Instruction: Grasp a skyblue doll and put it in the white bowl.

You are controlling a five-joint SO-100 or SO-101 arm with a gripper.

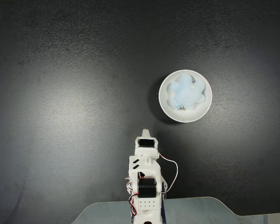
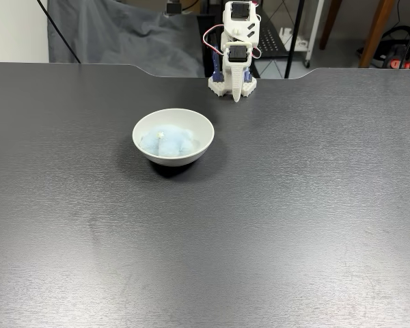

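Skyblue doll (image 1: 188, 93) lying inside white bowl (image 1: 168, 102), filling most of it; small metal ring showing at doll's near edge in the fixed view from above. Bowl sitting on dark table (image 2: 273, 225). Gripper (image 2: 236, 96) folded back at arm base, well apart from bowl; jaws looking closed, holding nothing.

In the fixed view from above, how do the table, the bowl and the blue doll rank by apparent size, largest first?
1. Table, by far the largest.
2. White bowl.
3. Blue doll, lying inside the bowl and slightly narrower than it.
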